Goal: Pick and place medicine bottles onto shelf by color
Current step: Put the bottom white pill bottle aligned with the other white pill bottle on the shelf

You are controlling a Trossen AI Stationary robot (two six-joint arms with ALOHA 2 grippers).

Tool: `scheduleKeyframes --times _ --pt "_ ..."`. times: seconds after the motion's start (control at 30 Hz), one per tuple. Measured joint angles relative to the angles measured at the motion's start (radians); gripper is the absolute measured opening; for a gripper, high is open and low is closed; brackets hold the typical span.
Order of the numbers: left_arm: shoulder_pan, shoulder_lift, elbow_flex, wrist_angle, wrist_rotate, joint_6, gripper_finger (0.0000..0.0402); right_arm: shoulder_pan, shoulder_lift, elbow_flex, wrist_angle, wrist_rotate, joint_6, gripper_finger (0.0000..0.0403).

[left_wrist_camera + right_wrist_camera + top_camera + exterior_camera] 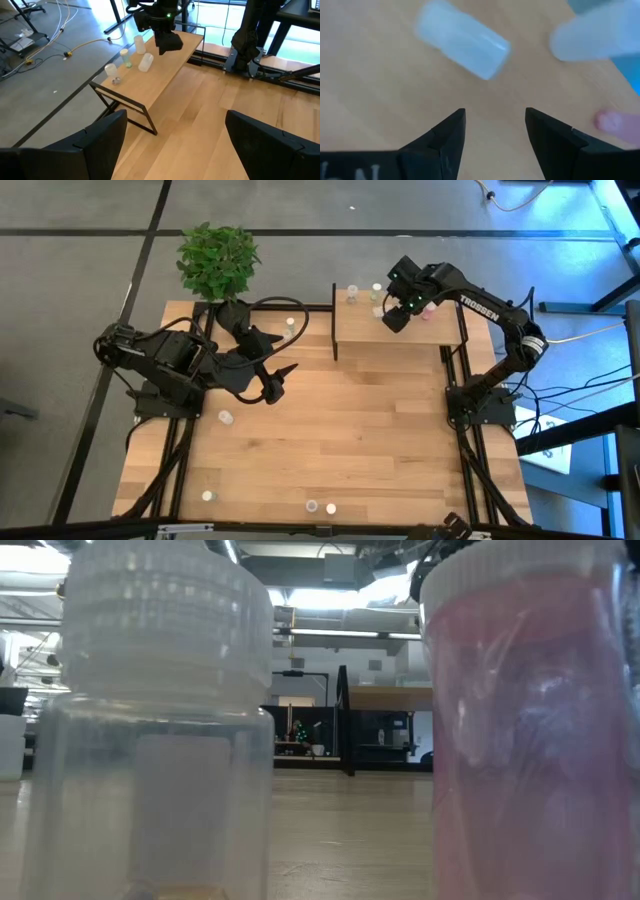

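Over the shelf at the table's far edge, hung the right gripper, fingers spread and empty. Just beyond those fingertips lay a toppled medicine bottle on its side on the shelf board, apart from the fingers. Nearby stood more bottles on the same board: one whitish, one pink-capped at the edge of the wrist view. From the left wrist view, showed four bottles in a loose group along the shelf's back edge: a tipped one under the right gripper, an upright one, a green-tinted one and a small one.

Over the table's left half, near a potted plant, waited the left gripper, fingers wide apart, holding nothing.

On the open tabletop, scattered further bottles: one by the left arm, one near the front left, two at the front edge. Close against the low camera, stood a clear bottle and a pink one.
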Motion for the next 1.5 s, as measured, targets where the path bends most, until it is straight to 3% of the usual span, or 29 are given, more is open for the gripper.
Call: scheduleKeyframes --times 0.23,0.47,0.6,0.83,1.0,1.27,1.5 --pt "0.0 0.0 0.0 0.0 0.0 0.001 0.0334 0.072 -0.049 0.0 0.04 -0.021 -0.184 0.0209" --pt "0.0 0.0 0.0 0.0 0.0 0.002 0.0334 0.105 -0.097 0.002 0.113 -0.084 -0.541 0.0209" --pt "0.0 0.0 0.0 0.0 -0.001 0.002 0.0334 0.112 -0.097 0.002 0.127 -0.118 -0.638 0.0209" --pt "0.0 0.0 0.0 -0.001 -0.053 0.003 0.0334 0.111 -0.097 0.002 0.134 -0.137 -0.704 0.0209" --pt "0.019 0.0 0.0 -0.002 -0.112 0.004 0.0334 0.111 -0.097 0.001 0.156 -0.249 -0.709 0.0209" --pt "0.124 0.0 0.0 -0.032 -0.042 0.008 0.0334 0.11 -0.089 0.001 0.21 -0.254 -0.755 0.0209" --pt "0.212 0.0 0.0 -0.025 -0.023 0.109 0.0334 0.105 -0.066 0.001 0.223 -0.25 -0.758 0.0209"
